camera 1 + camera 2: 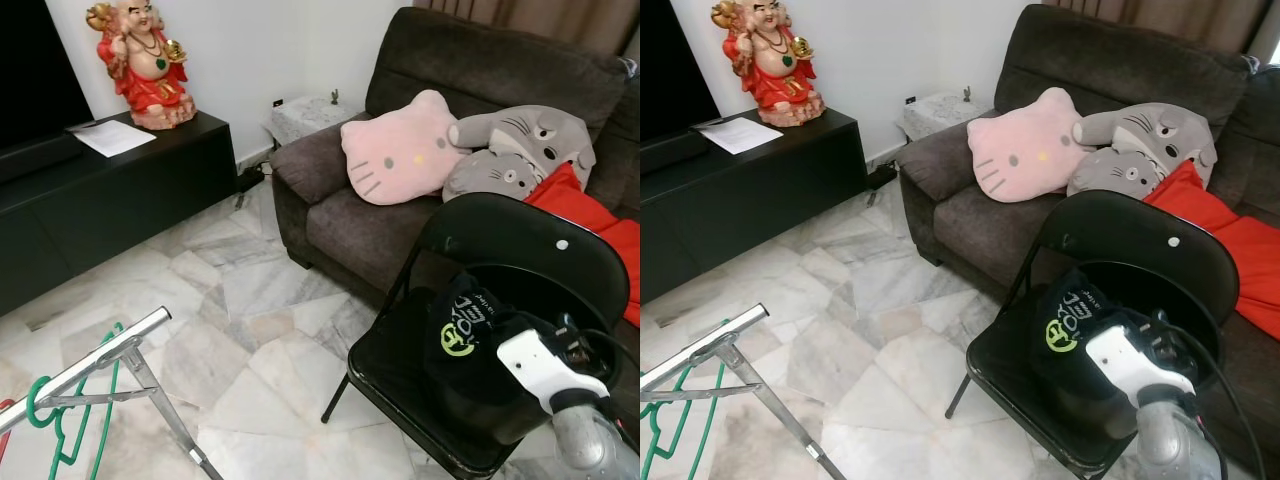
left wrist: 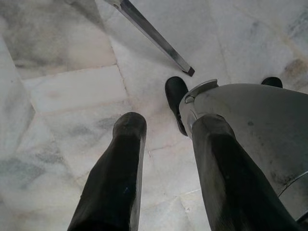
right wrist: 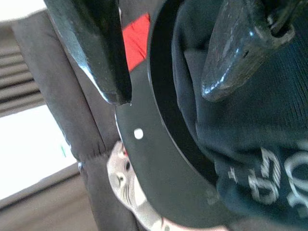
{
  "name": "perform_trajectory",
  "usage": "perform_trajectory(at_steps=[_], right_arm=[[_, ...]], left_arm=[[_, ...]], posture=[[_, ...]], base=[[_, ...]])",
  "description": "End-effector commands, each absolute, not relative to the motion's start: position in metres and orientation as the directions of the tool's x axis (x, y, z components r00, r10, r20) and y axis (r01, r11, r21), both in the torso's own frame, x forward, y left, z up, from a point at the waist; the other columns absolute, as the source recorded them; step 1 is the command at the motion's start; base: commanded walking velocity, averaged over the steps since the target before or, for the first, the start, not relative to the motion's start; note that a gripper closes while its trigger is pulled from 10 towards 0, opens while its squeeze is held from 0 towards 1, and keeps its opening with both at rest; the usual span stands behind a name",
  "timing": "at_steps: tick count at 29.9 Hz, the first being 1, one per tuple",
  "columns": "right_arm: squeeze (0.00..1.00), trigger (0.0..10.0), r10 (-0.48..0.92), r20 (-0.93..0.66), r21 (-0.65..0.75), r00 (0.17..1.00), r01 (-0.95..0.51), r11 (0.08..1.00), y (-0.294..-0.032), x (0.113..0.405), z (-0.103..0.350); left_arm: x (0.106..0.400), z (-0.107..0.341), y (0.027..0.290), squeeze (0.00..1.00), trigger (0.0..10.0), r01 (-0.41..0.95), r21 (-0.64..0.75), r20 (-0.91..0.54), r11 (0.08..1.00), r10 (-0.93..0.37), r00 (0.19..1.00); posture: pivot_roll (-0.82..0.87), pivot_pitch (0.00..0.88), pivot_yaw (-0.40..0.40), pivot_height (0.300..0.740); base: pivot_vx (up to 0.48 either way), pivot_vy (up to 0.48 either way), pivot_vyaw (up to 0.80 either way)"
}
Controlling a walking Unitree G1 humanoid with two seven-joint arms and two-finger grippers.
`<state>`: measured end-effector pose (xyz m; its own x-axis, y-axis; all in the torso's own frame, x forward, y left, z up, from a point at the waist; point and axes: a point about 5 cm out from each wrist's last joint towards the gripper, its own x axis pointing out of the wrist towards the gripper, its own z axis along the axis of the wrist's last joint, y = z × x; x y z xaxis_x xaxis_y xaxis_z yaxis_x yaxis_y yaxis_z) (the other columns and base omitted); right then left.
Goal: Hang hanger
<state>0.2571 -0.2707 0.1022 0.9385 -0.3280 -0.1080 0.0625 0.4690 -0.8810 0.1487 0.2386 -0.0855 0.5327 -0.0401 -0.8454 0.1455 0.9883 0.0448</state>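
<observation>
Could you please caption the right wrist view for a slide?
Right gripper open over the dark garment on the black chair.

— What's on the marble floor (image 1: 250, 300)?
— A black folding chair (image 1: 520, 250) holding a dark garment (image 1: 465, 335), a brown sofa (image 1: 340, 215), a metal rack's leg (image 1: 165, 415).

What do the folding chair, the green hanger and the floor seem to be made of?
The folding chair looks like painted black metal: a thin tubular frame, a glossy back and a rivet. The green hanger, on the silver rack, seems plastic or plastic-coated wire; its thin, evenly coloured loop leaves this open. The floor looks like polished marble: grey-veined white tiles with visible joints.
</observation>
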Motion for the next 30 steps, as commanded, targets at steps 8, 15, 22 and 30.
perform_trajectory(at_steps=[8,15,22,30], right_arm=[[0.0,10.0,-0.338,-0.149,-0.924,0.929,-0.009,0.382,-0.273,0.249,0.093],[0.0,10.0,-0.337,-0.181,-0.924,0.924,-0.043,0.38,-0.273,0.248,0.087],[0.0,10.0,-0.367,-0.184,-0.927,0.912,-0.037,0.373,-0.276,0.244,0.085],[0.0,10.0,-0.373,-0.192,-0.926,0.908,-0.041,0.376,-0.277,0.243,0.083]], left_arm=[[0.143,-0.088,0.24,0.0,10.0,0.155,0.048,-0.86,0.987,-0.038,0.508],[0.142,-0.088,0.241,0.0,10.0,0.155,0.05,-0.861,0.987,-0.037,0.508],[0.142,-0.088,0.241,0.0,10.0,0.153,0.048,-0.861,0.987,-0.036,0.507],[0.142,-0.088,0.241,0.0,10.0,0.153,0.048,-0.861,0.987,-0.037,0.507]], posture=[[-0.05,0.031,0.005,0.74],[-0.05,0.033,0.005,0.74],[-0.05,0.039,0.005,0.74],[-0.05,0.039,0.005,0.74]], base=[[0.0,0.0,0.0],[0.0,0.0,0.0],[0.0,0.0,0.0],[0.0,0.0,0.0]])
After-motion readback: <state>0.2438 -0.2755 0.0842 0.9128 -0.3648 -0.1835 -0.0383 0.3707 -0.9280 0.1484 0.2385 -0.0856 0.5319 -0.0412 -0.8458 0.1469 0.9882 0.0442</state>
